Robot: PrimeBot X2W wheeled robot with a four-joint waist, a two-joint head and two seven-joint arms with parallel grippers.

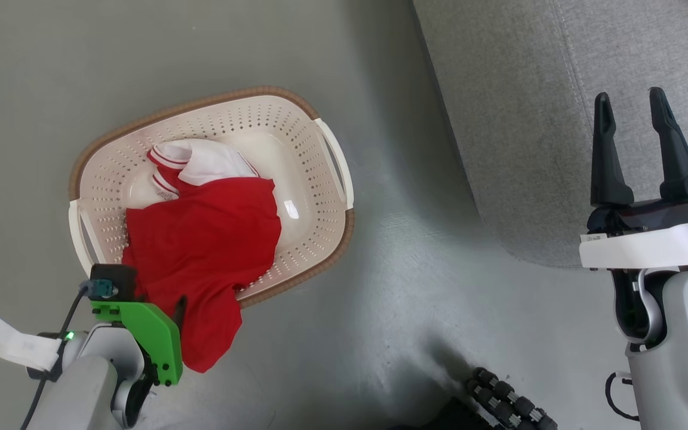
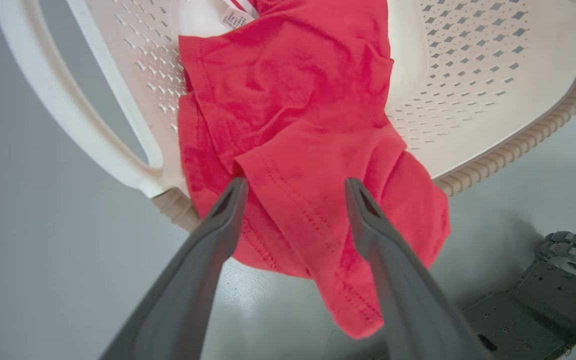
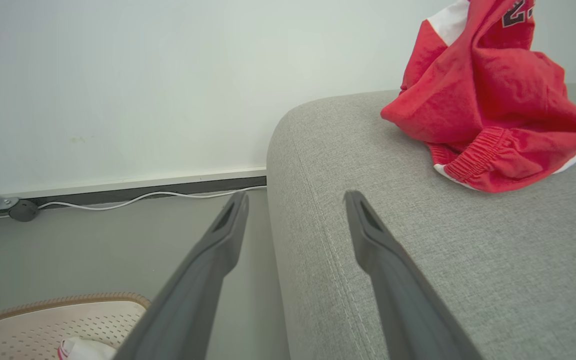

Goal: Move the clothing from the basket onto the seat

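Observation:
The cream basket (image 1: 314, 179) stands on the grey floor. In it lies red clothing (image 1: 206, 245), with one end draped over the near rim onto the floor. A white piece with red stripes (image 1: 200, 161) sits behind it. My left gripper (image 2: 294, 184) is open, its fingers on either side of a fold of the hanging red fabric (image 2: 298, 165), just above the basket's rim. My right gripper (image 1: 629, 98) is open and empty over the edge of the grey seat (image 1: 523, 119). Another red garment (image 3: 488, 100) lies on the seat beyond the right gripper (image 3: 295, 196).
The seat's rounded edge lies between the basket (image 3: 58, 320) and the garment on it. A wall with a white cable (image 3: 143, 195) along its foot runs behind. My wheeled base (image 1: 505, 400) is at the bottom, near the basket.

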